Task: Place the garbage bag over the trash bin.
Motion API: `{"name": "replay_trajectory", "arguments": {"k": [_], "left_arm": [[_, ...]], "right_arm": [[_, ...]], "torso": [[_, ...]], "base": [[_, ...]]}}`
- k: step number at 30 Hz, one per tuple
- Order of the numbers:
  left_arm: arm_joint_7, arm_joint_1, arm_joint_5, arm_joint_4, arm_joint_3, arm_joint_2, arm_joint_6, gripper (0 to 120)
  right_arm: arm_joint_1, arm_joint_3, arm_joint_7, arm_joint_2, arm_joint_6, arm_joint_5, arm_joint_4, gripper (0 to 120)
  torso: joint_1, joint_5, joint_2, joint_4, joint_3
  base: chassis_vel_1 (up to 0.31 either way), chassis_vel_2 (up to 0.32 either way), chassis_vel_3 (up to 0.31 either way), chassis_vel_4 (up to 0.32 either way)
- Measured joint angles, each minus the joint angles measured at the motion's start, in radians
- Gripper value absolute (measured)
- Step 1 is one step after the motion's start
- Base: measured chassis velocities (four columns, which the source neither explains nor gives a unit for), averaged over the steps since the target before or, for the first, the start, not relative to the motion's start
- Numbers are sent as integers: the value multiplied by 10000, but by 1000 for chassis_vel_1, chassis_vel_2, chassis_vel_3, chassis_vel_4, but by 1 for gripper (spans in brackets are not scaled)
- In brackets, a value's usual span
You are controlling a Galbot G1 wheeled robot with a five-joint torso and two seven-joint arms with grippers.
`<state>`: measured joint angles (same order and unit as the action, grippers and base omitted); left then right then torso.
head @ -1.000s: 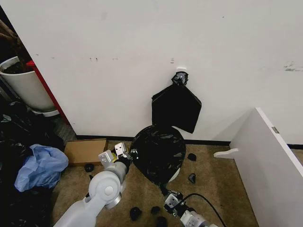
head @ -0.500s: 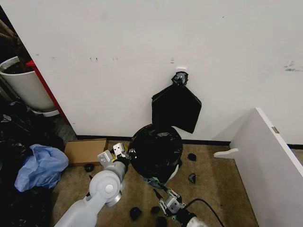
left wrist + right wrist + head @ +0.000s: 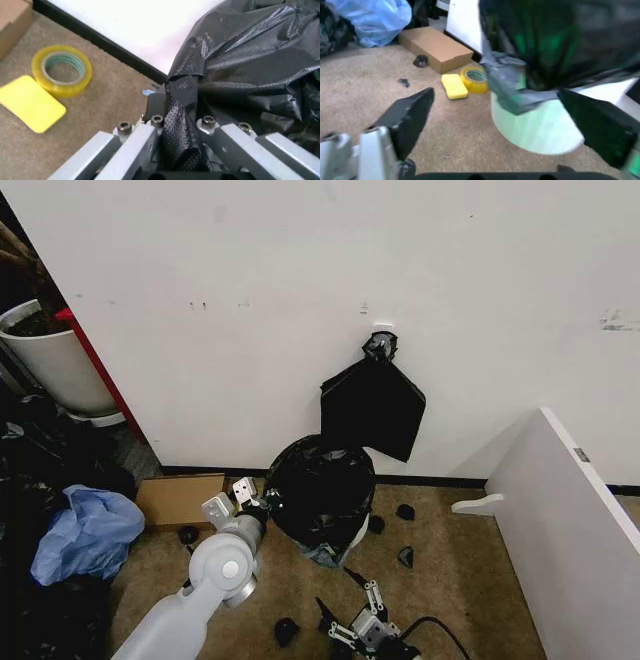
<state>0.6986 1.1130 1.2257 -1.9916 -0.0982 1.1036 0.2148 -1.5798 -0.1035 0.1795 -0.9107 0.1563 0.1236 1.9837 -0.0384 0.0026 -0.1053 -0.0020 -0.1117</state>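
Black garbage bag (image 3: 322,485) mostly covers trash bin (image 3: 535,123); left gripper (image 3: 177,125) clamps its edge, right gripper (image 3: 358,620) hangs released—thin plastic may tear.

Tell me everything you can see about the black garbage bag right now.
The garbage bag is thin, glossy, wrinkled black plastic, draped over the top of the trash bin, whose pale lower wall shows beneath its ragged hem. The left hand pinches a fold at its side. The right hand hangs open nearby, apart from it.
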Motion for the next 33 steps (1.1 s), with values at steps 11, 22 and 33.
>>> {"name": "replay_trajectory", "arguments": {"k": [11, 22, 33], "left_arm": [[-2213, 536, -4602, 529, 380, -226, -1461, 3], [-3015, 992, -6996, 584, 1225, 27, -2305, 3], [-3072, 852, -8224, 685, 1823, 91, -2238, 3]], "right_arm": [[-721, 687, 773, 345, -2239, -3627, 3520, 96], [1463, 726, 2700, -68, -4722, -8281, 4140, 56], [3719, -70, 3960, -947, -5658, -9797, 2379, 19]], "torso": [[0, -3, 0, 0, 0], [0, 1, 0, 1, -1], [0, 0, 0, 0, -1]], "base": [[0, 0, 0, 0], [0, 0, 0, 0], [0, 0, 0, 0]]}}
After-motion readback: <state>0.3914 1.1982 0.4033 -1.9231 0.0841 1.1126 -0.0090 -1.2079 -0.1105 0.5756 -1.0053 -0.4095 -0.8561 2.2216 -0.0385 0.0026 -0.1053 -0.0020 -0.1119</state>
